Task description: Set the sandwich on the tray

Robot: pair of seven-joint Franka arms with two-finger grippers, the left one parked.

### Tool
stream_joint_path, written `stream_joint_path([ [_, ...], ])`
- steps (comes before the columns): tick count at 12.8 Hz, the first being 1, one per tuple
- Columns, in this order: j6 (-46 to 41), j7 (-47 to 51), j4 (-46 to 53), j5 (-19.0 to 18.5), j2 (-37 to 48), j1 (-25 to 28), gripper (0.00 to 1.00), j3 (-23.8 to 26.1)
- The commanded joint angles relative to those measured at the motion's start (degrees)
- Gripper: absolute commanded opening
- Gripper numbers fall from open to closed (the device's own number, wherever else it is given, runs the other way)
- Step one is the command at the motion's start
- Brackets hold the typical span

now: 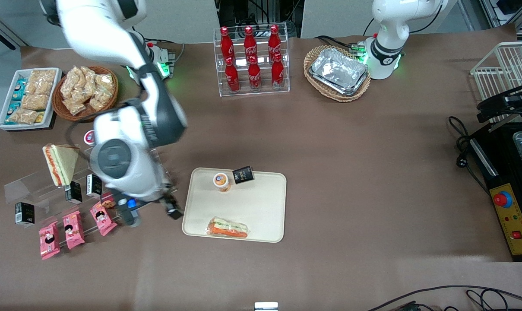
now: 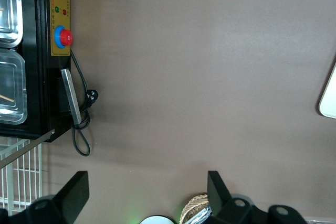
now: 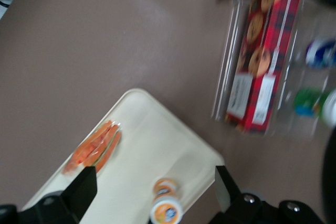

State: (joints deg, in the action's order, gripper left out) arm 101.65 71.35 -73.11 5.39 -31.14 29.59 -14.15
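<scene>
Sandwich (image 1: 227, 227) on tray (image 1: 261, 203), gripper (image 1: 153, 211) seemingly clear.

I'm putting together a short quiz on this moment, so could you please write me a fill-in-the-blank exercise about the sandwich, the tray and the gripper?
1. The sandwich lies on the ____.
2. On the tray, the orange-lidded cup stands beside a small ____ carton.
3. The gripper, with its fingers open, holds ____.
4. The gripper hangs beside the tray, toward the ____ arm's end of the table.

Missing words: tray; black; nothing; working
</scene>
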Motion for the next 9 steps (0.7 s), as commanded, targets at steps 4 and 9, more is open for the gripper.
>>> stream_joint_path([
  [4,-5.23,-42.21,-3.96,-2.31,8.54,-8.04,1.0,0.35],
  [9,-9.01,-58.06,-6.17,-1.61,14.0,-14.99,1.0,0.44],
])
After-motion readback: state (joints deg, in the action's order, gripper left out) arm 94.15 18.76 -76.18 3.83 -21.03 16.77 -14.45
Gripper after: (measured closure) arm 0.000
